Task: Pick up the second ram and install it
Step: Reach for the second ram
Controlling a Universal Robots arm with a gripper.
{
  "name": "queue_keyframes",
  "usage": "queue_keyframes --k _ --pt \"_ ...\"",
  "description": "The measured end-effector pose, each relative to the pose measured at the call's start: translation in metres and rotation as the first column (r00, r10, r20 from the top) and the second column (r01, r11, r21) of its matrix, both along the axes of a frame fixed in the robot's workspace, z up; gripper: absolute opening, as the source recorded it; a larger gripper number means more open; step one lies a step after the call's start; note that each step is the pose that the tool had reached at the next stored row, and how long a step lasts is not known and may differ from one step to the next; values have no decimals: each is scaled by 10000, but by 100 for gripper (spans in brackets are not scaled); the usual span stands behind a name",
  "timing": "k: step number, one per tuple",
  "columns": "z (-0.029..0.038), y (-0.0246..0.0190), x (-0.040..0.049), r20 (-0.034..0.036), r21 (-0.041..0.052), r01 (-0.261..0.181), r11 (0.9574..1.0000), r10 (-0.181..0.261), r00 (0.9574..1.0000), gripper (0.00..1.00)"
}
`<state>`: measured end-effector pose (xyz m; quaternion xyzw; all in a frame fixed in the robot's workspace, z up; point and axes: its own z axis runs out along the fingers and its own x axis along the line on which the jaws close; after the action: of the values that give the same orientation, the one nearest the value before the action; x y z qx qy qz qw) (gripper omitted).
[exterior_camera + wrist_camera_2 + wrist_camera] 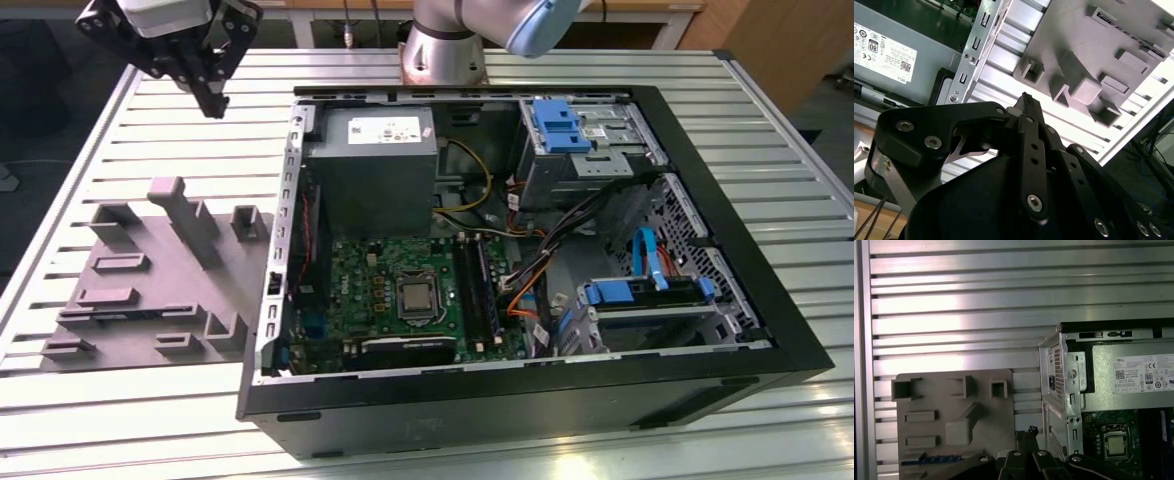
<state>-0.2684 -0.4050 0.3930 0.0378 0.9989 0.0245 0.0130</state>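
Note:
My gripper [214, 103] hangs high over the slatted table at the exterior view's left, beyond the far end of the pale grey tray [147, 290]. Its two dark fingers meet at the tip, shut on nothing, in both wrist views [1026, 98] [1026, 431]. In the first wrist view a thin dark-blue strip with a row of small chips [936, 459] lies along a slot of the tray [954, 410]; it looks like the second ram. The memory slots [474, 290] run beside the processor [418, 297] on the green motherboard, with dark sticks or slots there that I cannot tell apart.
The open computer case [694, 130] lies on its side at the exterior view's right of the tray. Inside it are a grey power supply [374, 150], blue drive brackets [561, 125] and loose cables [534, 270]. The arm's base [441, 50] stands behind the case.

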Motion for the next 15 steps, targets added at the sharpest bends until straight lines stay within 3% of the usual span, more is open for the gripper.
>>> queue_keyframes --k 15 --pt "0 -43 -33 0 1 2 10000 -2 10000 11"
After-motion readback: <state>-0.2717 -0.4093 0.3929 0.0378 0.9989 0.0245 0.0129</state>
